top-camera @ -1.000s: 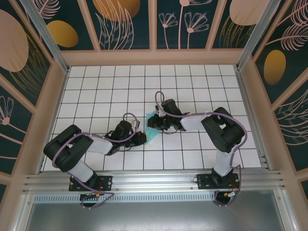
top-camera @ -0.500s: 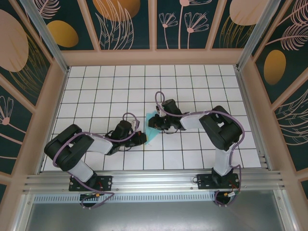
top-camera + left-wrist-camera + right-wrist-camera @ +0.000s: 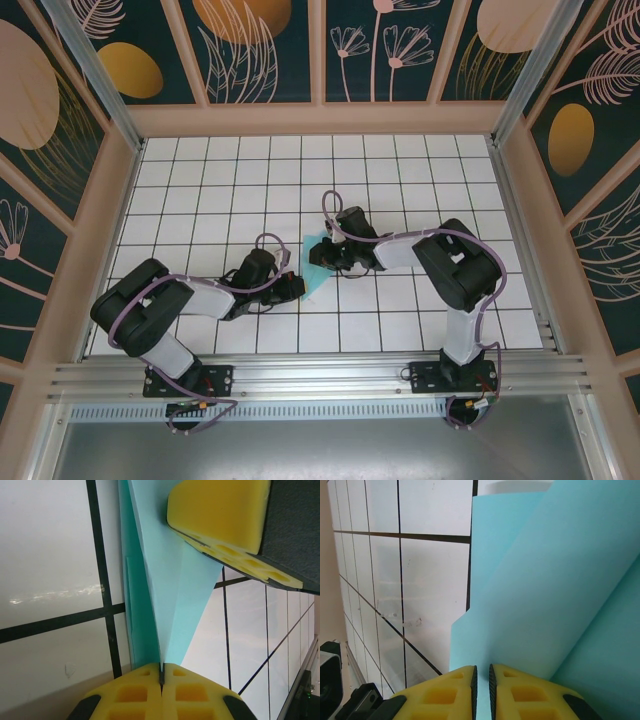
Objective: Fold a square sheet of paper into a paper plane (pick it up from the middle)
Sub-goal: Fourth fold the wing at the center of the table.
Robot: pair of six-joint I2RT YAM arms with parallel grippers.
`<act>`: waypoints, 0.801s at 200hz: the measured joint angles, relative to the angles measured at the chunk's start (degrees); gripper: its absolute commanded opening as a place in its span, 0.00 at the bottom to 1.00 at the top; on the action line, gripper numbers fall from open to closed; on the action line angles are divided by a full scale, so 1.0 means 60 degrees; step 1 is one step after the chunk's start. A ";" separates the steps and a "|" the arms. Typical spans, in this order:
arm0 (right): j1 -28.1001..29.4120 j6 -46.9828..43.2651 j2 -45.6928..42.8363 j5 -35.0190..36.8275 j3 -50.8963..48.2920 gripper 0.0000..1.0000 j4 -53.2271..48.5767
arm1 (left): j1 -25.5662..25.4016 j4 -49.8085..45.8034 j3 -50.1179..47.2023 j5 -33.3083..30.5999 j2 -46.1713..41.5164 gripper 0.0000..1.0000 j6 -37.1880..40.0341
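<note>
The square sheet of paper, turquoise, is folded into a narrow creased shape lying mid-table between the two arms. My left gripper is at its near end. In the left wrist view the yellow pads are pressed together on the tip of an upright fold of the paper. My right gripper is on the far part of the paper. Its jaws stand a thin slit apart with the paper running into the slit. One right finger rests against the fold's far end.
The white gridded tabletop lies all around the paper. Patterned walls with wooden frames close off the back and both sides. A metal rail runs along the near edge by the arm bases.
The right arm's elbow has drifted slightly left and its jaws have narrowed a touch. The paper and the left gripper have stayed put.
</note>
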 measured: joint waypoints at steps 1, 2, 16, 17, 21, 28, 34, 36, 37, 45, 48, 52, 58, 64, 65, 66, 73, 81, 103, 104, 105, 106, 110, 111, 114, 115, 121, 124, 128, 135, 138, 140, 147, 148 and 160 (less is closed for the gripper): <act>0.0000 0.0000 0.0000 0.0000 0.0000 0.19 -0.0004 | 0.0000 -0.0015 0.0004 -0.0004 0.0000 0.00 0.0000; 0.0000 0.0000 0.0000 0.0004 0.0004 0.18 -0.0018 | 0.0000 -0.0025 0.0011 -0.0011 -0.0004 0.00 0.0000; -0.0004 -0.0022 0.0000 0.0087 0.0051 0.17 -0.0149 | -0.0004 -0.0168 0.0066 -0.0047 -0.0018 0.00 0.0000; -0.0004 -0.0022 0.0000 0.0098 0.0058 0.17 -0.0149 | -0.0004 -0.0168 0.0066 -0.0047 -0.0018 0.00 0.0000; 0.0000 -0.0025 0.0000 0.0138 0.0073 0.17 -0.0178 | -0.0004 -0.0200 0.0076 -0.0058 -0.0025 0.01 0.0000; 0.0000 -0.0025 0.0000 0.0189 0.0098 0.17 -0.0244 | -0.0004 -0.0233 0.0091 -0.0062 -0.0025 0.03 0.0000; -0.0004 -0.0025 0.0000 0.0219 0.0106 0.17 -0.0277 | -0.0004 -0.0255 0.0098 -0.0058 -0.0025 0.03 0.0000; -0.0004 -0.0025 0.0000 0.0222 0.0106 0.17 -0.0284 | -0.0004 -0.0262 0.0102 -0.0062 -0.0029 0.03 0.0000; -0.0004 -0.0025 0.0000 0.0226 0.0106 0.17 -0.0288 | -0.0004 -0.0262 0.0102 -0.0062 -0.0033 0.03 0.0000; 0.0000 -0.0022 0.0000 0.0259 0.0106 0.17 -0.0313 | -0.0004 -0.0299 0.0113 -0.0066 -0.0040 0.05 0.0000; 0.0000 -0.0022 0.0000 0.0270 0.0106 0.17 -0.0317 | -0.0007 -0.0310 0.0120 -0.0069 -0.0040 0.06 0.0000; 0.0000 -0.0022 0.0000 0.0284 0.0106 0.17 -0.0317 | -0.0011 -0.0335 0.0127 -0.0073 -0.0040 0.07 0.0000; 0.0000 -0.0022 0.0000 0.0299 0.0106 0.17 -0.0317 | -0.0011 -0.0357 0.0146 -0.0080 -0.0044 0.08 -0.0004; 0.0000 -0.0018 0.0000 0.0335 0.0106 0.17 -0.0317 | -0.0011 -0.0375 0.0157 -0.0087 -0.0047 0.08 -0.0004; 0.0000 -0.0018 0.0000 0.0342 0.0106 0.17 -0.0317 | -0.0011 -0.0375 0.0157 -0.0087 -0.0047 0.08 -0.0004; 0.0000 -0.0018 0.0000 0.0350 0.0106 0.17 -0.0317 | -0.0011 -0.0375 0.0160 -0.0087 -0.0047 0.08 -0.0007; 0.0000 -0.0018 0.0000 0.0375 0.0106 0.16 -0.0321 | -0.0011 -0.0393 0.0164 -0.0091 -0.0055 0.09 -0.0004; 0.0000 -0.0018 0.0000 0.0408 0.0106 0.16 -0.0328 | -0.0011 -0.0408 0.0168 -0.0091 -0.0062 0.10 -0.0007; 0.0000 -0.0022 0.0004 0.0492 0.0113 0.16 -0.0412 | -0.0018 -0.0419 0.0171 -0.0087 -0.0095 0.13 -0.0022; 0.0000 -0.0022 0.0004 0.0503 0.0117 0.16 -0.0419 | -0.0018 -0.0423 0.0171 -0.0087 -0.0098 0.13 -0.0029; 0.0000 -0.0018 0.0004 0.0503 0.0117 0.16 -0.0423 | -0.0018 -0.0423 0.0171 -0.0091 -0.0102 0.13 -0.0029; 0.0000 -0.0018 0.0004 0.0503 0.0117 0.16 -0.0426 | -0.0022 -0.0430 0.0171 -0.0095 -0.0109 0.13 -0.0029; 0.0000 -0.0022 0.0004 0.0510 0.0120 0.16 -0.0441 | -0.0029 -0.0444 0.0171 -0.0102 -0.0127 0.14 -0.0036; 0.0000 -0.0022 0.0004 0.0510 0.0120 0.16 -0.0444 | -0.0029 -0.0448 0.0171 -0.0106 -0.0135 0.14 -0.0036; 0.0000 -0.0022 0.0004 0.0521 0.0124 0.16 -0.0455 | -0.0029 -0.0455 0.0171 -0.0109 -0.0146 0.14 -0.0033; 0.0000 -0.0018 0.0004 0.0528 0.0124 0.16 -0.0459 | -0.0029 -0.0459 0.0171 -0.0113 -0.0149 0.15 -0.0033; 0.0000 -0.0018 0.0004 0.0539 0.0127 0.16 -0.0474 | -0.0029 -0.0484 0.0171 -0.0135 -0.0175 0.16 -0.0036; 0.0000 -0.0018 0.0004 0.0539 0.0131 0.15 -0.0477 | -0.0029 -0.0495 0.0171 -0.0138 -0.0186 0.16 -0.0036; 0.0000 -0.0018 0.0004 0.0546 0.0138 0.15 -0.0495 | -0.0029 -0.0528 0.0171 -0.0153 -0.0211 0.16 -0.0036; 0.0000 -0.0022 0.0007 0.0576 0.0160 0.15 -0.0535 | -0.0029 -0.0586 0.0171 -0.0175 -0.0244 0.16 -0.0033; 0.0000 -0.0018 0.0011 0.0586 0.0171 0.15 -0.0561 | -0.0029 -0.0605 0.0171 -0.0182 -0.0259 0.16 -0.0033; 0.0000 -0.0018 0.0011 0.0590 0.0175 0.15 -0.0568 | -0.0029 -0.0623 0.0175 -0.0186 -0.0259 0.15 -0.0033; 0.0004 -0.0018 0.0011 0.0623 0.0186 0.15 -0.0597 | -0.0029 -0.0674 0.0193 -0.0208 -0.0273 0.12 -0.0033; 0.0004 -0.0018 0.0011 0.0627 0.0186 0.14 -0.0601 | -0.0029 -0.0688 0.0197 -0.0208 -0.0273 0.12 -0.0033; 0.0018 -0.0018 0.0011 0.0681 0.0215 0.14 -0.0652 | -0.0029 -0.0834 0.0248 -0.0248 -0.0273 0.08 0.0022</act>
